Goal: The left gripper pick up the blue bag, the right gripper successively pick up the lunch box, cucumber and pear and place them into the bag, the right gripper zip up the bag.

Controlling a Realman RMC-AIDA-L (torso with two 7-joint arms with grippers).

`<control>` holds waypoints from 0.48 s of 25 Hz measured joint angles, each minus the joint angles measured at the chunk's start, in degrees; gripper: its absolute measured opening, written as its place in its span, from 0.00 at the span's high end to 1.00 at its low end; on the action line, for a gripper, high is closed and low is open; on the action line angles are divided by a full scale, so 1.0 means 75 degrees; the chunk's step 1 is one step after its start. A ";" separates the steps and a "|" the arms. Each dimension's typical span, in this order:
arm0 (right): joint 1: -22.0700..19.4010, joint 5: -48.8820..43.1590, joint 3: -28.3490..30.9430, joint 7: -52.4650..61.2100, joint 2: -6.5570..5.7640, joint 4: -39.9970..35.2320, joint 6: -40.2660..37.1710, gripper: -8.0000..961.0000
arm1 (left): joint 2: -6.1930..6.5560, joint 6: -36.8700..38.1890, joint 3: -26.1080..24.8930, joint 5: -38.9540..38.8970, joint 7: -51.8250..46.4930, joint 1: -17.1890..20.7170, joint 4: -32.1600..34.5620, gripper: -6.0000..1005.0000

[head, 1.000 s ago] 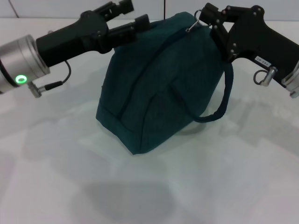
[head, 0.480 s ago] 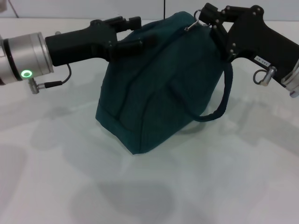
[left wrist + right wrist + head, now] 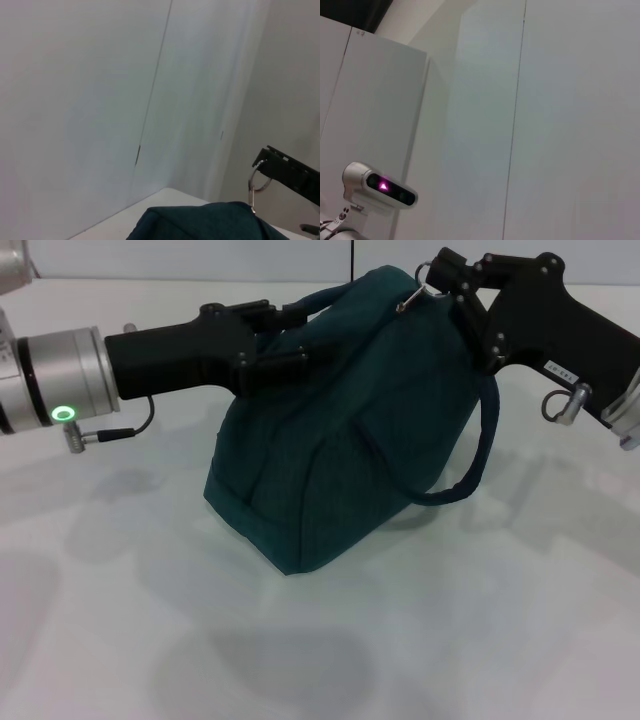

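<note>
The blue bag [image 3: 330, 440] stands on the white table, its top closed and one loop handle [image 3: 482, 440] hanging on the right side. My left gripper [image 3: 280, 335] is open against the bag's upper left, with the other handle running just past its upper finger. At the bag's top right, my right gripper [image 3: 445, 280] is shut on the metal zipper ring [image 3: 424, 288]. The left wrist view shows the bag's top [image 3: 200, 222] and that ring [image 3: 259, 181] hanging from the right gripper. The lunch box, cucumber and pear are hidden.
The white table [image 3: 450, 620] spreads in front of the bag, with white wall panels behind. The right wrist view shows only the wall and a grey camera head [image 3: 380, 185].
My left gripper has come down from above the bag's left corner and levelled out against its upper left side. The right gripper and the bag have stayed put.
</note>
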 joint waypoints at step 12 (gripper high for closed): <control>-0.0033 0.0000 -0.0011 0.0000 0.0001 0.0009 0.0000 0.97 | -0.0004 -0.0010 0.0000 -0.0016 0.0294 0.0085 0.0200 0.59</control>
